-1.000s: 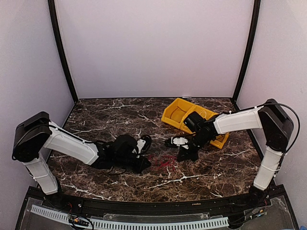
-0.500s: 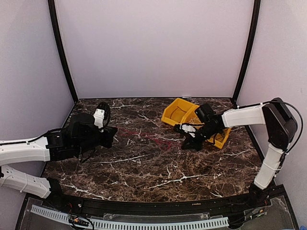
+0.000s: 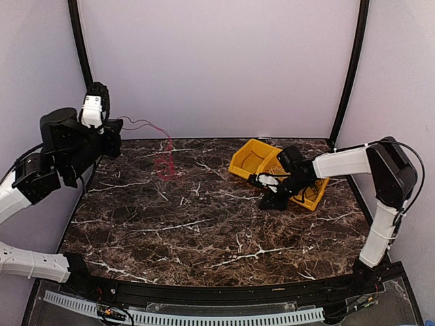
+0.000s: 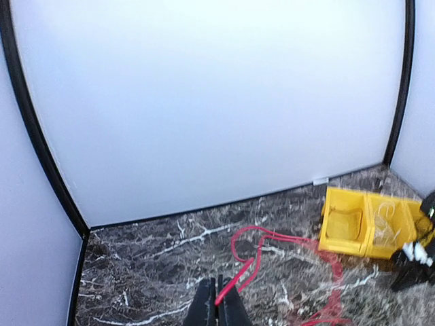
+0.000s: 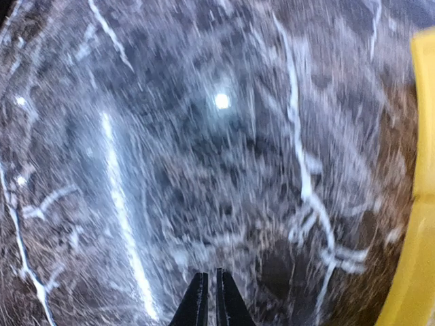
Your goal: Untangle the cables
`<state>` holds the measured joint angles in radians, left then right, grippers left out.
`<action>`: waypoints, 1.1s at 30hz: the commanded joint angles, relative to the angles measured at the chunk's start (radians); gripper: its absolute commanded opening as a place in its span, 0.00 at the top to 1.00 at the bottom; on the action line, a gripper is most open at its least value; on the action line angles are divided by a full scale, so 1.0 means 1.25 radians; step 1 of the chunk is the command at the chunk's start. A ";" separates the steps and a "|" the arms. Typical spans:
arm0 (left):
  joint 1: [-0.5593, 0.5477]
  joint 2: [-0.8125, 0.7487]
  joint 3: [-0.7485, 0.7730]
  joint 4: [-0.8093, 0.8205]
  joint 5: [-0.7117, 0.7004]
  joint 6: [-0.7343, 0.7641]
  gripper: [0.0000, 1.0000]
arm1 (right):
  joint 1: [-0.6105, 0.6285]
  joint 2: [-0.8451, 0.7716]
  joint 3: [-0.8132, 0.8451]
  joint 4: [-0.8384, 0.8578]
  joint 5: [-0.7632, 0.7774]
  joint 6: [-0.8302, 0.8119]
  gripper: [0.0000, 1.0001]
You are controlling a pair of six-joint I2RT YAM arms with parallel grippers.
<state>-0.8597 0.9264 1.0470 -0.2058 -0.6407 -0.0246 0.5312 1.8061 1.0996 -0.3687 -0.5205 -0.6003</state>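
My left gripper [image 3: 117, 129] is raised high at the back left and is shut on the end of the red cable [image 3: 163, 159]. The cable hangs in loops down to the marble table [image 3: 204, 224]. In the left wrist view the red cable [image 4: 272, 241] runs from the left gripper [image 4: 219, 299] toward the yellow bin [image 4: 346, 234]. Thin pale wires [image 4: 387, 224] lie in the bin's middle compartment. My right gripper [image 3: 270, 199] sits low beside the yellow bin [image 3: 253, 159]. Its jaws are almost together, with nothing between them above bare marble [image 5: 207, 278]. The black cable is out of view.
The yellow three-compartment bin stands at the back right, and its edge [image 5: 425, 204] fills the right side of the right wrist view. White walls with black corner posts [image 3: 85, 61] close in the table on three sides.
My left arm has swung up and back to the left, lifting the red cable off the middle of the table. My right gripper has moved back toward the bin.
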 commanded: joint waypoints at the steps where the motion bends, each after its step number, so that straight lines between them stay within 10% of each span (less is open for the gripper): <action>1: 0.006 -0.016 0.002 -0.020 -0.009 -0.032 1.00 | -0.014 0.026 -0.024 -0.099 0.079 0.006 0.92; 17: 0.006 0.098 -0.182 0.118 0.398 -0.182 1.00 | -0.015 -0.107 0.075 -0.089 0.011 0.055 0.65; 23: 0.006 0.144 -0.220 0.182 0.471 -0.205 1.00 | -0.032 -0.114 0.194 -0.037 -0.213 0.181 0.02; 33: 0.005 0.187 -0.260 0.303 0.584 -0.262 1.00 | 0.093 -0.005 0.343 -0.053 -0.326 0.212 0.13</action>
<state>-0.8528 1.1637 0.7406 0.0589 -0.0151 -0.3099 0.5621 1.7638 1.4815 -0.4454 -0.8841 -0.3748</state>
